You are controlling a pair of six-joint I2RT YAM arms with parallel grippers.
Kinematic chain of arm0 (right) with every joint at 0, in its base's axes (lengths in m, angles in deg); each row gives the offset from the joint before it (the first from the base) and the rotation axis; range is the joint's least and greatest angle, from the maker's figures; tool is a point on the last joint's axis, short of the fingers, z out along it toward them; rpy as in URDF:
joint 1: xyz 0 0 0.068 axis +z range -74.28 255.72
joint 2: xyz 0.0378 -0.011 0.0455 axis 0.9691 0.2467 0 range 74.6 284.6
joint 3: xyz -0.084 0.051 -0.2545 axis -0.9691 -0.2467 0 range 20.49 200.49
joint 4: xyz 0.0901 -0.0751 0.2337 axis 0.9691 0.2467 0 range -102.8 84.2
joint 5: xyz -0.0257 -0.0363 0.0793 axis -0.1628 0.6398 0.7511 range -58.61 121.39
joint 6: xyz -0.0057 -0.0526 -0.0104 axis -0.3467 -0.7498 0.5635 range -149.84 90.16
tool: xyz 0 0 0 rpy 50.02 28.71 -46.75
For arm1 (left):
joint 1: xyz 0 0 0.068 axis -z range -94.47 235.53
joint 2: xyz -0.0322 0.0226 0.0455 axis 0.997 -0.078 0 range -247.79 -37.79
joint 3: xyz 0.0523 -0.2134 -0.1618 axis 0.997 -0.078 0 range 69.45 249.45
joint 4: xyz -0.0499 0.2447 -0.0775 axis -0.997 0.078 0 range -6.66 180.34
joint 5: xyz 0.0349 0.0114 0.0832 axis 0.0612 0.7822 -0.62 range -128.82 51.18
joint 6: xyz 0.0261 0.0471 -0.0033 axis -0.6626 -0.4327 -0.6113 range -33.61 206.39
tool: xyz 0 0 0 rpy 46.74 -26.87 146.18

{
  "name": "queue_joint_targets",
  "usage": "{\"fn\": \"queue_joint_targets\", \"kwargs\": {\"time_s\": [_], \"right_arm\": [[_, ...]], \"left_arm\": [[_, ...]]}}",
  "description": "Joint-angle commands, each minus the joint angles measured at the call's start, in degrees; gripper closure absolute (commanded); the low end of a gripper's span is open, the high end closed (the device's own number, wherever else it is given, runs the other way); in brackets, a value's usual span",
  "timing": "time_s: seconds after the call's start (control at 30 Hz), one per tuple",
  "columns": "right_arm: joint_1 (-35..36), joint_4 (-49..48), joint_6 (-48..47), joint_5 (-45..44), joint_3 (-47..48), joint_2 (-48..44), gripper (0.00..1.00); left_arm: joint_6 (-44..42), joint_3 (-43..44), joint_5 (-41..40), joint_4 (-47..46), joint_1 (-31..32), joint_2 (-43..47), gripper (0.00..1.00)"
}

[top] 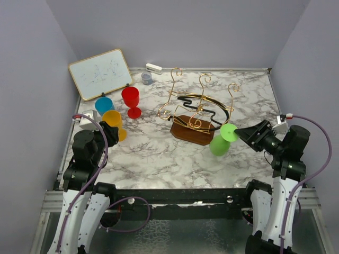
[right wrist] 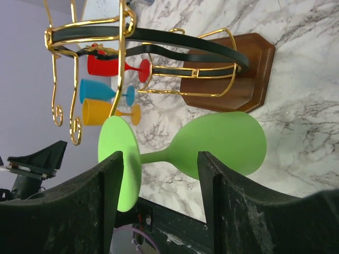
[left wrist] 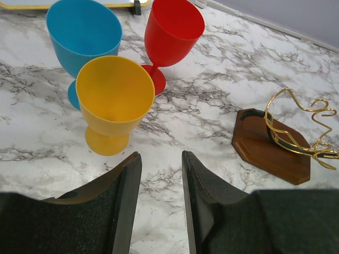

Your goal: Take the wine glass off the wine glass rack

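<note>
The gold wire wine glass rack [top: 198, 103] with a black ring stands on its dark wooden base [top: 190, 129] mid-table; it also shows in the right wrist view [right wrist: 124, 63]. A green wine glass [top: 220, 142] is upside down and tilted, still hanging on the rack at its front right, foot toward my right gripper [top: 242, 133]. In the right wrist view the green glass [right wrist: 222, 143] lies across the open jaws, one finger [right wrist: 108, 185] by the foot, the other [right wrist: 212, 180] by the bowl. My left gripper [left wrist: 161, 159] is open and empty.
Red [top: 131, 100], blue [top: 104, 105] and yellow [top: 113, 121] glasses stand at the left, near my left gripper. A whiteboard [top: 99, 73] leans at the back left. A small grey cup [top: 146, 78] and a white object [top: 153, 68] lie by the back wall.
</note>
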Motion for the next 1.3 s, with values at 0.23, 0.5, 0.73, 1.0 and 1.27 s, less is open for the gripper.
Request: {"fn": "queue_joint_targets", "kwargs": {"time_s": [0.23,0.5,0.73,1.0,1.27], "right_arm": [[1.3,-2.6,1.2,6.2,-2.8,-1.9,0.52],[1.4,-2.7,2.2,6.7,-2.5,-1.9,0.65],[1.5,-3.1,4.6,7.4,-2.3,-2.7,0.81],[1.5,-3.4,7.7,7.7,0.3,-3.2,0.89],[1.5,-4.9,12.5,7.5,2.4,-3.9,0.99]], "left_arm": [[0.2,-0.4,1.0,-2.1,0.4,-0.6,0.61],[0.2,-0.5,1.2,-2.2,0.4,-0.9,0.61],[0.2,-0.5,1.2,-2.2,0.4,-1.1,0.61],[0.2,-0.5,1.1,-2.2,0.4,-1.1,0.61],[0.2,-0.5,1.1,-2.2,0.4,-0.9,0.61]]}}
